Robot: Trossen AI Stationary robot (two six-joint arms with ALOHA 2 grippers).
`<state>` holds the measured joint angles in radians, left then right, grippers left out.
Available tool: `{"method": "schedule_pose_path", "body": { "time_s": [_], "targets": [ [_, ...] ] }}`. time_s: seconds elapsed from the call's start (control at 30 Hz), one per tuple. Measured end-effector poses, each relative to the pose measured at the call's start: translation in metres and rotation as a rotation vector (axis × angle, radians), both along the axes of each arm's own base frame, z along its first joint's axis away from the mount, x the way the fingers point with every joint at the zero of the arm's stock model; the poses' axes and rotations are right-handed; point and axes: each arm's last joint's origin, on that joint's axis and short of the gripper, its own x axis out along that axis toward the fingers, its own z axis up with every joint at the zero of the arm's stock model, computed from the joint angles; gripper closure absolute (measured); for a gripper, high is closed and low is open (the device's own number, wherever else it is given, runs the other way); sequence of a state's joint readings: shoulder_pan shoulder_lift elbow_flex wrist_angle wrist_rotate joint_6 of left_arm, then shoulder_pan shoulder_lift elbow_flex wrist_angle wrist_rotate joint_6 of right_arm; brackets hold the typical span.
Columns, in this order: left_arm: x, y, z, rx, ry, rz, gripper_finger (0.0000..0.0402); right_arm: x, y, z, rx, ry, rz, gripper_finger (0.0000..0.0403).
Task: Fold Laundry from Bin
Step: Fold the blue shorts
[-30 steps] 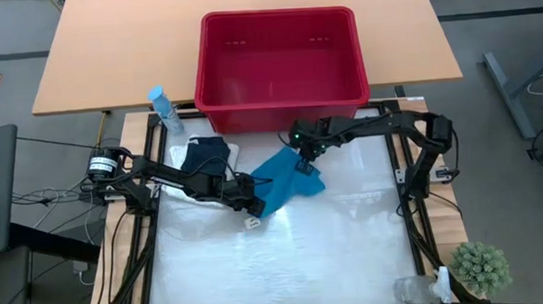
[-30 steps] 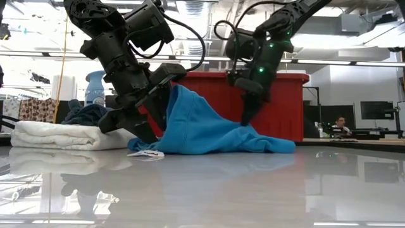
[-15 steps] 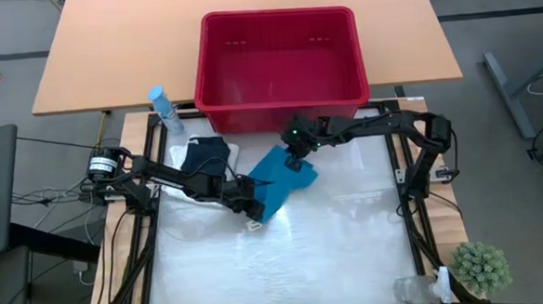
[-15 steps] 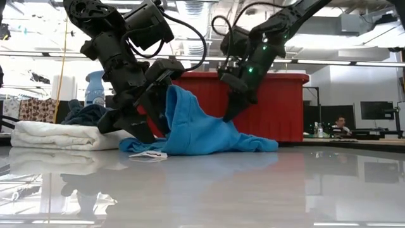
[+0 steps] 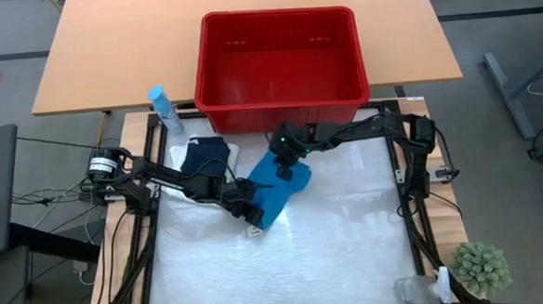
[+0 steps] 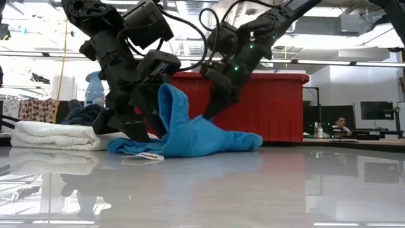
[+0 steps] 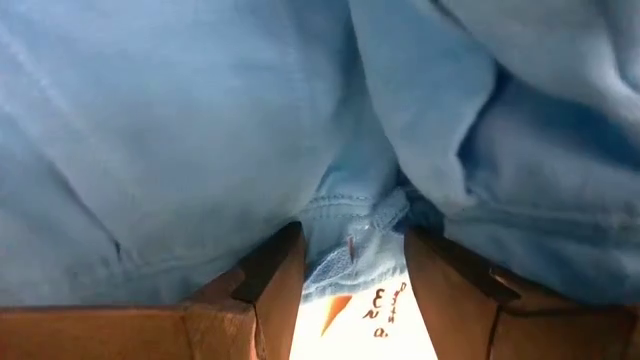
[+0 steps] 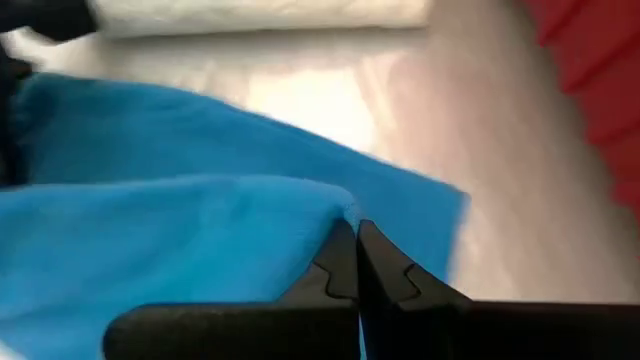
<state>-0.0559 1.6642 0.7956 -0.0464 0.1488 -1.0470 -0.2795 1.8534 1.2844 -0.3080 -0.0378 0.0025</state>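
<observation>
teal cloth (image 5: 275,191): small soft item, bunched on the counter (image 5: 333,251) just in front of the bin (image 5: 279,58), between both tools; one flap stands up in low view.
handling: prob. light, limp, sags where unsupported; best pinched at hem/corner, 2 pts, else it slumps.
left tool (image 5: 252,212): at cloth's near-left edge, fingers (image 7: 270,285) apart w/ a hem bunched between them, white tag (image 6: 144,156) just below.
right tool (image 5: 286,160): at cloth's bin-side edge, tips pressed together, thin fold edge pinched.
other laundry: navy item (image 5: 205,155) lying on folded white one (image 6: 57,134), left of teal, just beside left arm.
bin: red, nothing seen inside.
counter: glossy white, reflective, likely slick so cloth may slide.
room: blue bottle (image 5: 164,108) by bin's left corner; small plant (image 5: 480,266) at near-right; wood table (image 5: 108,49) under bin; person seated far right in low view.
</observation>
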Motion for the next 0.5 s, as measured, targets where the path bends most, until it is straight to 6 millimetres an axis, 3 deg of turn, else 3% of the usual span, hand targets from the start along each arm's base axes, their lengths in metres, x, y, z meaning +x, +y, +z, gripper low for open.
{"method": "schedule_pose_path", "body": {
  "time_s": [0.23, 0.5],
  "targets": [
    [-0.001, -0.008, 0.000, -0.023, 0.001, -0.040, 0.0233, 0.001, -0.014, 0.007, -0.015, -0.045, -0.051, 0.0386],
    [-0.001, -0.011, 0.000, -0.022, 0.001, -0.039, 0.0233, 0.005, -0.012, 0.010, -0.003, -0.093, -0.026, 0.0385]
  ]
}}
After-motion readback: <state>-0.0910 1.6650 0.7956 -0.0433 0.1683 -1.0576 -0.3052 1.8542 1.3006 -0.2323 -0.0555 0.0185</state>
